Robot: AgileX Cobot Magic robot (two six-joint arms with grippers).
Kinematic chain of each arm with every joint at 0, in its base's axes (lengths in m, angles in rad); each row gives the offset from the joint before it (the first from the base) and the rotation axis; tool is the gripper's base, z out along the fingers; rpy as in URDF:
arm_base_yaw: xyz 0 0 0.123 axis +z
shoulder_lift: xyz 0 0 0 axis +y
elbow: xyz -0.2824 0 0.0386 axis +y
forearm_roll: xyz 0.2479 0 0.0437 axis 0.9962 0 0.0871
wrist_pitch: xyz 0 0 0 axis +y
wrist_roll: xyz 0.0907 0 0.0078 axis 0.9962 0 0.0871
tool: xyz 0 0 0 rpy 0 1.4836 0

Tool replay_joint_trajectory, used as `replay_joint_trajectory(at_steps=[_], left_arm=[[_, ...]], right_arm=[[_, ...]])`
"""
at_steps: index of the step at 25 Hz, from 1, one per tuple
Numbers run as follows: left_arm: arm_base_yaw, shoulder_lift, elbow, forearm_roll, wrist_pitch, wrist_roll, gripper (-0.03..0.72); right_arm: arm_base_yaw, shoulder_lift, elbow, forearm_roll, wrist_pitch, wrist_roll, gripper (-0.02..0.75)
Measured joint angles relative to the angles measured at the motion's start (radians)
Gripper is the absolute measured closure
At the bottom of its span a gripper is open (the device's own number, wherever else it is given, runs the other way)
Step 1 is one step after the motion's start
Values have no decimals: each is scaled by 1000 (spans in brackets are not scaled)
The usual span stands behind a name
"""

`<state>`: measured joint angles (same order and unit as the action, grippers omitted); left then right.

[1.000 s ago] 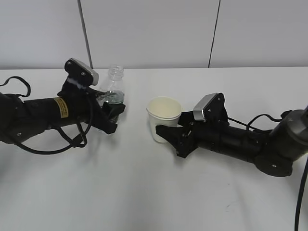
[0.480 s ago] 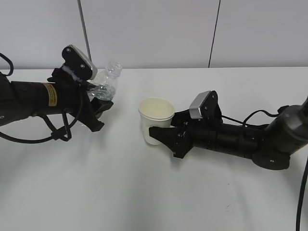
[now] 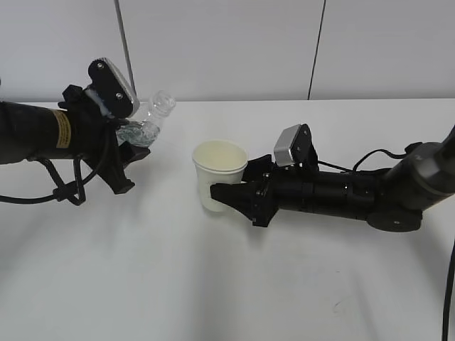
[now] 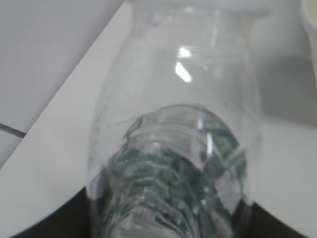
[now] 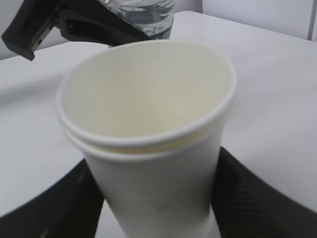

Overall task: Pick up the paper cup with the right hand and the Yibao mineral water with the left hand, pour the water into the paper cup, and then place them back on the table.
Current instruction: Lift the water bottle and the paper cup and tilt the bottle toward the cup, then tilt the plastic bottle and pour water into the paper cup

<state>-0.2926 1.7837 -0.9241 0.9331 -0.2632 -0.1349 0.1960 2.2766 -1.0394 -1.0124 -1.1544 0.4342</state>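
The paper cup (image 3: 217, 173) is cream-white and upright, held between the black fingers of my right gripper (image 3: 229, 196) near the middle of the table (image 3: 213, 284). In the right wrist view the cup (image 5: 158, 163) fills the frame with a finger on each side. My left gripper (image 3: 135, 142) is shut on the Yibao mineral water (image 3: 147, 124), a clear uncapped bottle with a green label, lifted above the table and tilted with its neck toward the upper right, left of the cup. In the left wrist view the bottle (image 4: 173, 148) fills the frame.
Black cables (image 3: 64, 192) (image 3: 448, 284) trail from the left arm and the right arm. A white panelled wall (image 3: 227, 42) stands behind the table's far edge.
My left gripper has lifted the bottle and tilted its neck to the right. My right gripper has moved the cup to the left, toward the bottle.
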Motion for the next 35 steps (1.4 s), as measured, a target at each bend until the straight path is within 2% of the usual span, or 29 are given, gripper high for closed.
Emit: replay_joint_trajectory(at_steps=[10,14,19,24,35], left_arm=[[0,-33,0,44,62,0,356],[-2,-36,0,77,89,0,356],[-9,-66,-10,99,145,0,356],[-14,-73,-19,143,191,0,356],[-79,-73,-63,289,328,1,356]], right_arm=[[4,2,-79,-98,30,104,249],[37,2,-108,-128,57,130,249],[76,2,-132,-136,101,132,249],[78,3,-142,-136,113,132,249],[78,3,-142,-130,128,134,249]])
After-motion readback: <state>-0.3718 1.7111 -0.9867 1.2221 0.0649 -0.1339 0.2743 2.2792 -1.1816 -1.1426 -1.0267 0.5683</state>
